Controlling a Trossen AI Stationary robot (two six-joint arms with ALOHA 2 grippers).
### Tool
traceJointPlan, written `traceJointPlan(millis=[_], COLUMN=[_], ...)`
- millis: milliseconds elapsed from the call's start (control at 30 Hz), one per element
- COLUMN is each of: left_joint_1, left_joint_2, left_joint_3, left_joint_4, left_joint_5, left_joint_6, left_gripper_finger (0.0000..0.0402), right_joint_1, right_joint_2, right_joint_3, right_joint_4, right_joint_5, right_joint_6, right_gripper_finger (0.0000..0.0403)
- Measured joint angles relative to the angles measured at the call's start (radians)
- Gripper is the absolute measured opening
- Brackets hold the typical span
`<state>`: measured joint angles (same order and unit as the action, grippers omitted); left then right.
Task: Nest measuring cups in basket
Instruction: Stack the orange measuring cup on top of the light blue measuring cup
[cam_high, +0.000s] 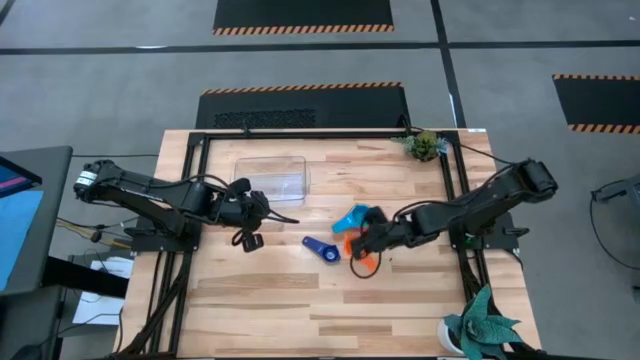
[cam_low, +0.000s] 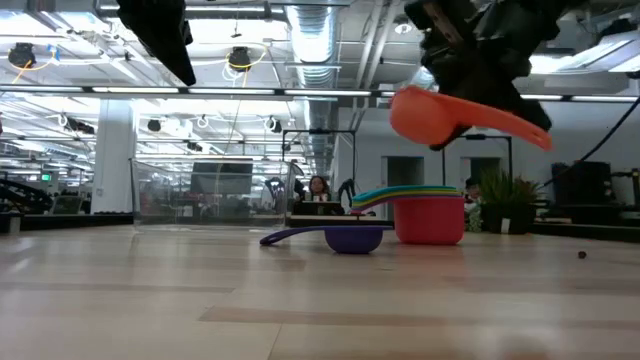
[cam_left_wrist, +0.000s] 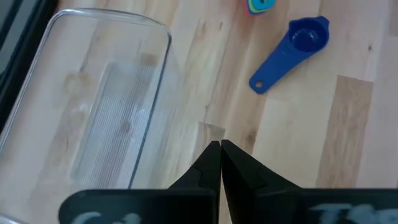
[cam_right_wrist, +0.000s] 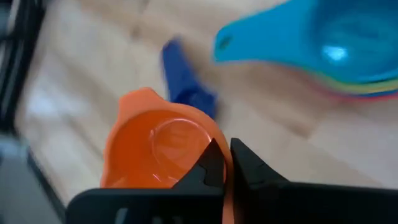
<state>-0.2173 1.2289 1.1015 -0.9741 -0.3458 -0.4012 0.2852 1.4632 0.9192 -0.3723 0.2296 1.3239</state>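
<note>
My right gripper (cam_right_wrist: 225, 163) pinches only the orange cup's (cam_right_wrist: 155, 149) thin rim, lifted off the table (cam_high: 400, 290), so any swing could twist it loose.

A lab: exposed ceiling ducts (cam_low: 330, 40), hazard-striped floor mats (cam_high: 303, 14).

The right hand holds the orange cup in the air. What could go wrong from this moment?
1. The right hand pinches the orange cup only at its thin rim, and the cup hangs tilted above the table, so it may slip or swing.
2. The blue cup and the stack lie just beside it; a drop could knock them.
3. The basket is far across the table, close to the waiting left hand, so crowding is possible there.
</note>
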Motion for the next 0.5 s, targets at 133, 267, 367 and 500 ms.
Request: traceJointPlan(millis=[133, 267, 367, 500], left_joint_1=[0.000, 0.000, 0.000, 0.000], left_joint_2=[0.000, 0.000, 0.000, 0.000], left_joint_3=[0.000, 0.000, 0.000, 0.000], left_joint_4=[-0.002, -0.003, -0.003, -0.004], left_joint_5=[-0.006, -0.027, -0.067, -0.126], left_joint_6=[-0.038, -0.085, -0.118, -0.148], left_gripper_finger=[0.0000, 0.0000, 0.0000, 0.0000], right_joint_1=[0.000, 0.000, 0.000, -0.003], right_joint_2=[-0.046, -0.058, -0.050, -0.035], right_joint_3=[0.000, 0.000, 0.000, -0.001], right_joint_4=[-0.061, -0.125, -0.174, -0.221], right_joint_5=[0.127, 0.185, 0.225, 0.271], right_joint_6=[0.193, 0.392, 0.557, 0.716], right_gripper_finger=[0.0011, 0.0011, 0.0010, 0.0010])
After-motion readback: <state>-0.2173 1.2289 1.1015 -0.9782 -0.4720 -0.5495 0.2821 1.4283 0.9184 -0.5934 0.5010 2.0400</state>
